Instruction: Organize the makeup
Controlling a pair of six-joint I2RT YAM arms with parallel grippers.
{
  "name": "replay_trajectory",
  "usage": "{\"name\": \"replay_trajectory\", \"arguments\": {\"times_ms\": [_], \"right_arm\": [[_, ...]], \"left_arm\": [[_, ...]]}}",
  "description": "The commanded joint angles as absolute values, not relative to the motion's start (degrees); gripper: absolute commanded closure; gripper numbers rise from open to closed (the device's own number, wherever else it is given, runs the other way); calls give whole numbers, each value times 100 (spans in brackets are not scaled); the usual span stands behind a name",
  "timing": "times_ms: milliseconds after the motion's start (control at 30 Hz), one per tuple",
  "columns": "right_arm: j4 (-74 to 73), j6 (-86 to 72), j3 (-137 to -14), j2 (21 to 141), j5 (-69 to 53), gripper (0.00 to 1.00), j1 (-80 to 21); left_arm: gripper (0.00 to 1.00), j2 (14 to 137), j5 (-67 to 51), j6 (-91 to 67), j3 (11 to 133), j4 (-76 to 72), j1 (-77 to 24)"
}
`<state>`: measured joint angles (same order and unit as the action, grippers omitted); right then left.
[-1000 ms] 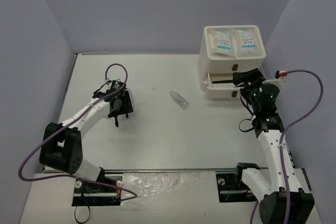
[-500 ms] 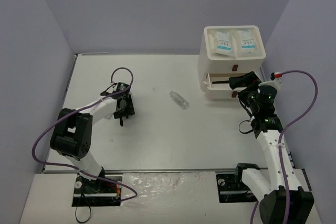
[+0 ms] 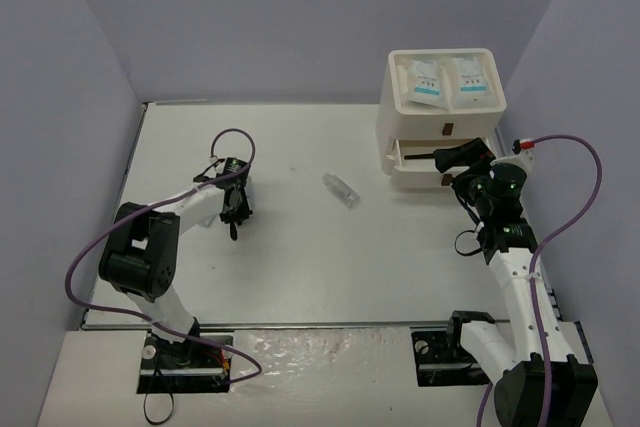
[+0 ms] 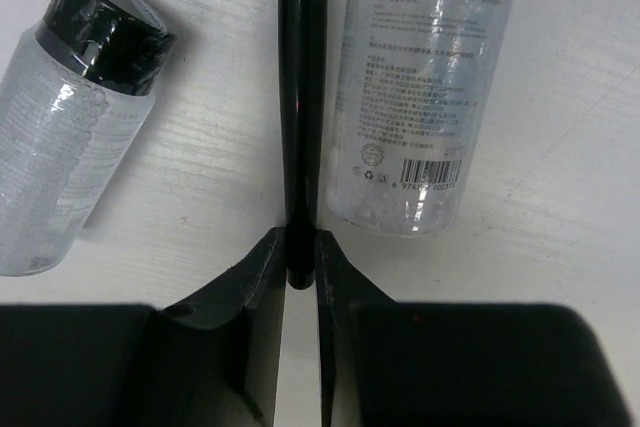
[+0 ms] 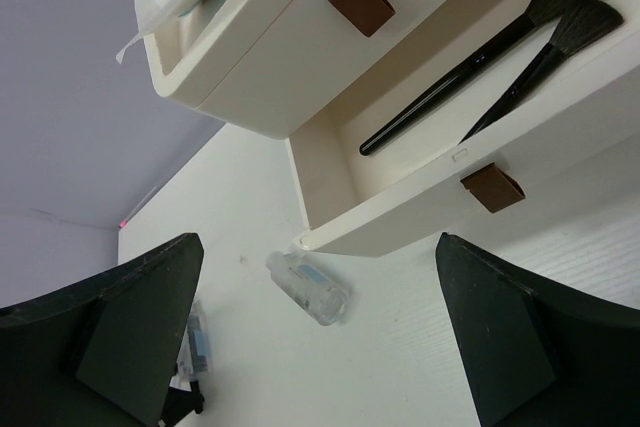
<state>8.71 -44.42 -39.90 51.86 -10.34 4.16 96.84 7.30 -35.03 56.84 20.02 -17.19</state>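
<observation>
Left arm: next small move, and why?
Probably lift straight up first. The left gripper is shut on the black brush, which lies between the black-capped bottle and the barcoded bottle; dragging sideways would likely knock them. The open drawer, holding two brushes, looks like its destination.

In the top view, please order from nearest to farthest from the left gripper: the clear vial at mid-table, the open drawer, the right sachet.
1. Clear vial, mid-table, right of the left gripper.
2. Open drawer, at the box front.
3. Right sachet, on the box top.
</observation>
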Motion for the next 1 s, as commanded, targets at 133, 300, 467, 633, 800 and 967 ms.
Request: {"name": "replay_trajectory", "arguments": {"times_ms": [133,300,467,633,800,967], "right_arm": [[1206,-4162,-4096,5117,-1359,0,447],[1195,-3862,-4175,5097,-1622,0,439],[1249,-3666,-4306,5106,-1950,0,415],[1776,-3507,-4478,5194,-2892,0,165],[1910,-3286,-4861,5457,-2946,3,-844],[2348,-3407,-5047,5847,-2539,7,-1982]], "left_arm": [[100,8971,1049,-3545,5551,2402,-1705],[100,8321,1137,-3422,5816,2748,-1714],[100,7550,853,-3085,6045,2748,-1744],[100,6896,-104,-2756,5982,2167,-1894],[100,6411,-655,-2360,6100,1659,-2788],[100,6385,-694,-2348,6439,1405,-3625]]}}
